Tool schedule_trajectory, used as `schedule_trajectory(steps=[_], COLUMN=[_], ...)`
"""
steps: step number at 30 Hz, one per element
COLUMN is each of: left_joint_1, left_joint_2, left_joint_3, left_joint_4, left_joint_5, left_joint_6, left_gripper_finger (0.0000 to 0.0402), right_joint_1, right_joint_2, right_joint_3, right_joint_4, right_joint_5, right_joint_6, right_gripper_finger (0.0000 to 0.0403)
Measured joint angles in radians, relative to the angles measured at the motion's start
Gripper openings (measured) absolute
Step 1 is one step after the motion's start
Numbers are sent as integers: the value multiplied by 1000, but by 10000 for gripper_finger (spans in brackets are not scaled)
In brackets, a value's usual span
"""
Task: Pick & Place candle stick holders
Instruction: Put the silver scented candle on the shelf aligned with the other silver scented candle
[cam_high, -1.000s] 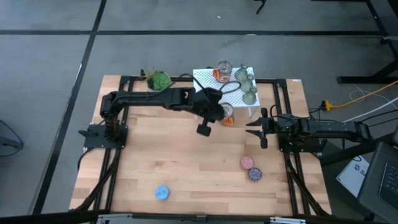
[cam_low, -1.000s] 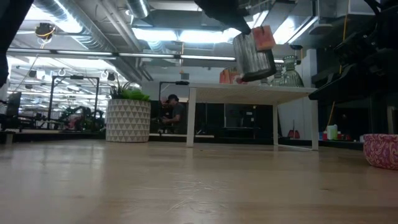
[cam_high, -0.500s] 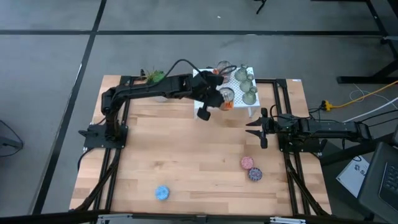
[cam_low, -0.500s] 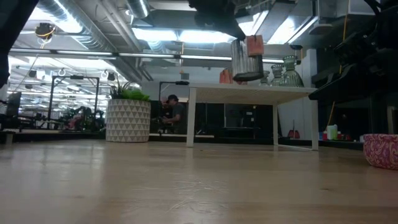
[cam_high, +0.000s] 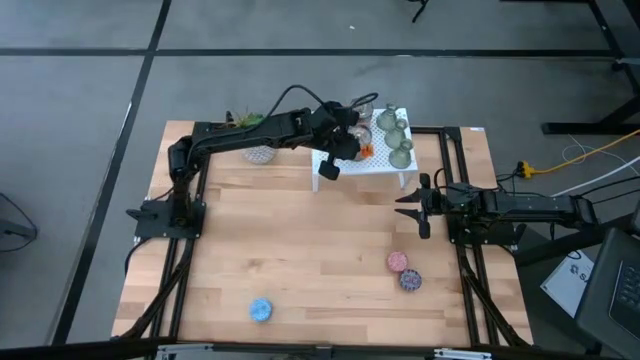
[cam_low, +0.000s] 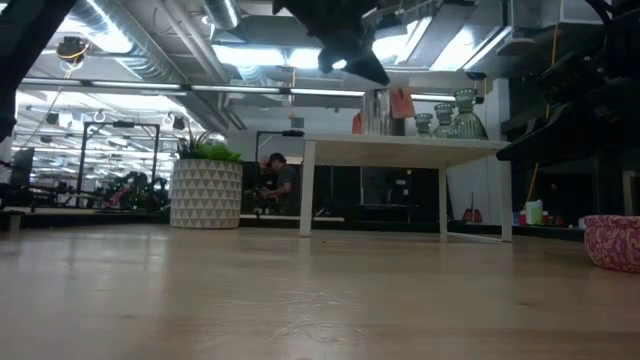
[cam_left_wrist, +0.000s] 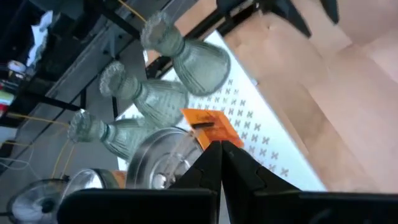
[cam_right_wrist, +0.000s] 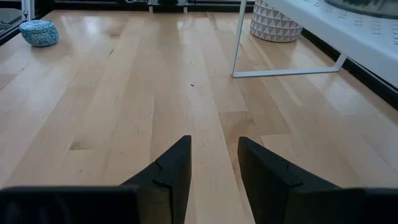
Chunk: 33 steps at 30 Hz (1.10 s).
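Left gripper (cam_left_wrist: 219, 163) is up over the small white table (cam_high: 345, 163) at the back of the workspace, fingers pinched together on what looks like the orange tag (cam_left_wrist: 210, 126) of a shiny metal can (cam_left_wrist: 163, 163), which seems to sit on the tabletop. Right gripper (cam_right_wrist: 214, 163) waits low over the wooden table (cam_high: 300, 260), part open and holding nothing.

Progress-wise: all three candle stick holders (cam_left_wrist: 149, 93) are grouped on the white table, just beside the can, lined up close together. Going by where they sit, none looks moved off yet, so the pick and place of the holders probably all remains to do. The blue disc (cam_high: 260, 310) lies well apart from the pink and purple ones (cam_high: 404, 270) on the wood.

The can seems to have touched down, though the arm covers it from above. The holders also overlap in the low view.
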Motion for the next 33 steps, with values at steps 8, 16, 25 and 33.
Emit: schedule_trajectory(steps=[8,16,25,33], left_joint_1=[-39,-13,120,113], left_joint_2=[-25,-96,-48,11], left_joint_3=[-1,-1,-1,-2], left_joint_4=[-18,-134,-188,-181], left_joint_5=[-53,-124,-23,16], left_joint_6=[14,-7,-131,-108], left_gripper_finger=[6,27,3,3], right_joint_1=[0,0,0,0], right_joint_2=[1,1,1,1], right_joint_3=[0,0,0,0], right_joint_4=[0,0,0,0], right_joint_5=[0,0,0,0], right_joint_6=[0,0,0,0], right_gripper_finger=[135,135,135,135])
